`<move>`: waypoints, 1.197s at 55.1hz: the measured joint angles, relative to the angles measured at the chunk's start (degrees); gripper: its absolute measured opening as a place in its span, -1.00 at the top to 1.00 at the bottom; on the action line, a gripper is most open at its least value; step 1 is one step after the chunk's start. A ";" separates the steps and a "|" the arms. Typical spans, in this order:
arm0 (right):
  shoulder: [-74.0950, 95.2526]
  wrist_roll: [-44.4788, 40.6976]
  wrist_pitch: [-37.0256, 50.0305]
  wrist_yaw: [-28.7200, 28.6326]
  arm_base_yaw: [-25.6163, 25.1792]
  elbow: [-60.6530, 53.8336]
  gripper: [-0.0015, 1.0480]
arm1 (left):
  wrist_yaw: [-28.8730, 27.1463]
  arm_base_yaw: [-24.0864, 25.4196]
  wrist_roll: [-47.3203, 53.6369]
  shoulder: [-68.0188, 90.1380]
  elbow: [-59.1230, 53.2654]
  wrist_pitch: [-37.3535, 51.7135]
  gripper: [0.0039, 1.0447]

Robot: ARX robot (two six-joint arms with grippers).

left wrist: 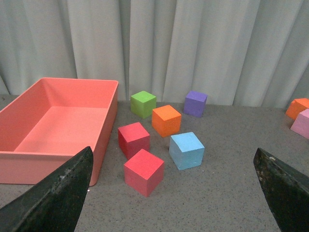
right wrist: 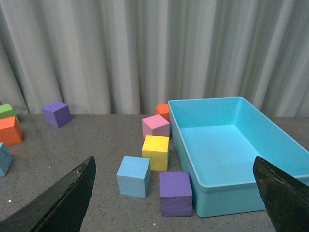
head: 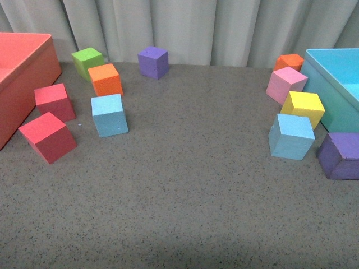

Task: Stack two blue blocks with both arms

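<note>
Front view shows left blue block and right blue block well apart.

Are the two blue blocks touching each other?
Apart. The front view shows the left blue block and the right blue block with wide bare table between them.

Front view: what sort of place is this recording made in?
Probably a staged lab tabletop for block-handling trials: a grey speckled table, a pale curtain closing off the back, and coloured cubes scattered between a red bin and a turquoise bin.
</note>
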 joint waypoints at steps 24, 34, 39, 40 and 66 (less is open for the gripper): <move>40.35 -1.95 11.61 19.82 10.10 10.91 -0.81 | 0.07 0.00 0.00 0.00 0.00 0.00 -0.88; 67.49 4.55 17.18 16.35 9.75 22.75 -0.81 | 0.02 0.00 0.00 0.00 0.00 0.00 -0.88; 78.25 7.89 15.65 14.38 9.62 29.05 -0.81 | 0.04 0.00 0.00 0.00 0.00 0.00 -0.88; 79.45 8.26 15.34 14.12 9.57 29.86 -0.81 | 0.04 0.00 0.00 0.00 0.00 0.00 -0.88; 113.63 16.28 -3.98 5.29 8.37 62.31 -0.81 | 0.04 0.00 0.00 0.00 0.00 0.00 -0.88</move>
